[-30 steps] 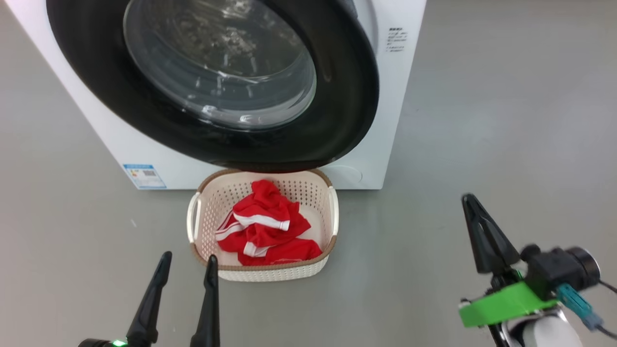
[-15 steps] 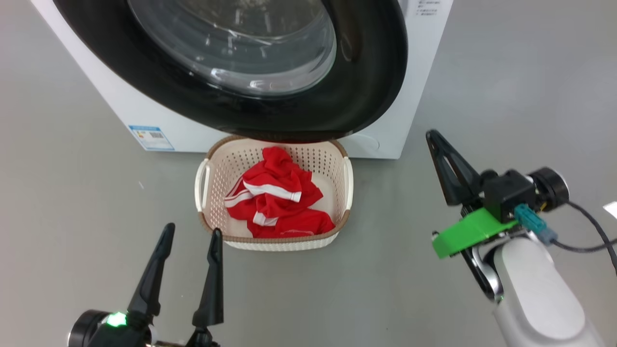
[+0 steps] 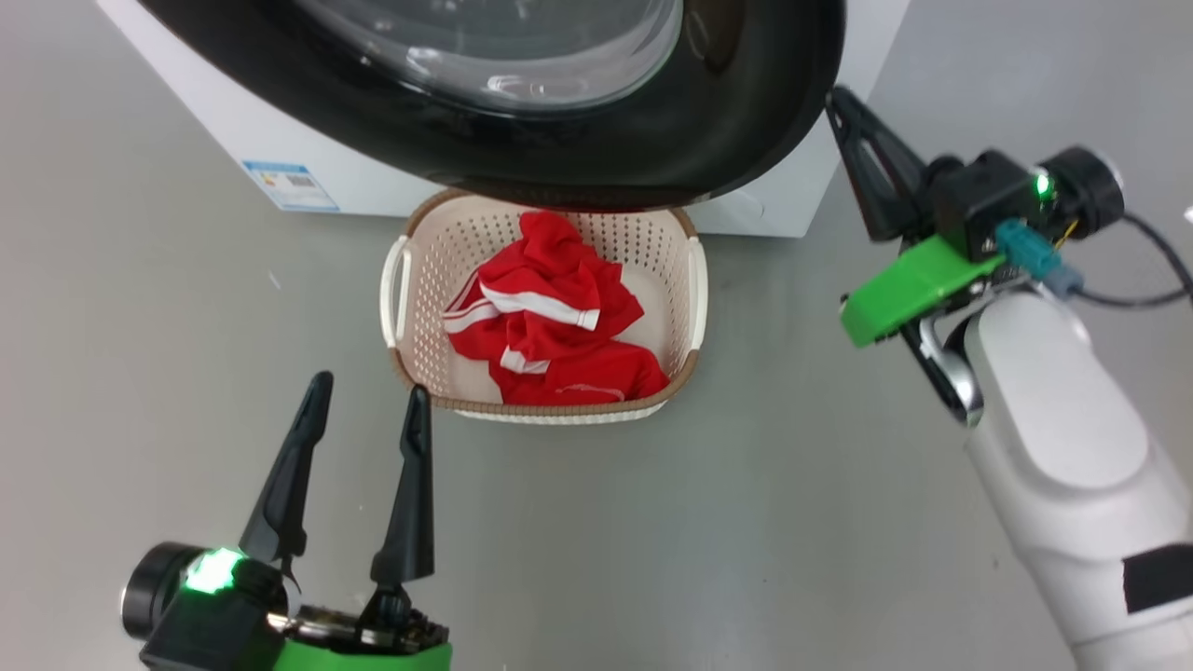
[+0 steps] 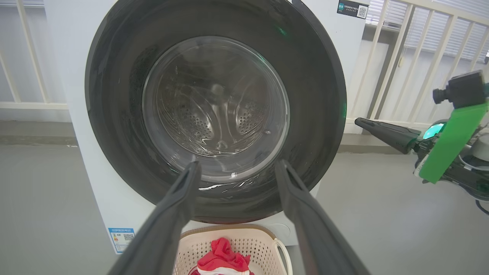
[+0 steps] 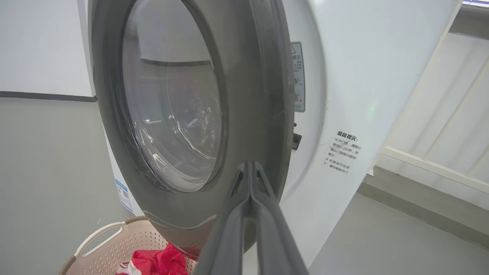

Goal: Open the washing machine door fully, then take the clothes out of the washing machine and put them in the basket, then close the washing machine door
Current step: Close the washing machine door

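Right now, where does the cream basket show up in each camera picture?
Head view: basket at the centre.
Left wrist view: basket at the bottom edge, middle.
Right wrist view: basket in the bottom left corner.
Shared landmark: the red clothes lying in it.

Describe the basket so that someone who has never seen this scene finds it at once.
Start at the big white front-loading washing machine with its round glossy black-rimmed glass door. On the grey floor just below that door sits a small cream perforated plastic basket with a brown woven-look rim. It alone holds bright red, white-striped clothes.
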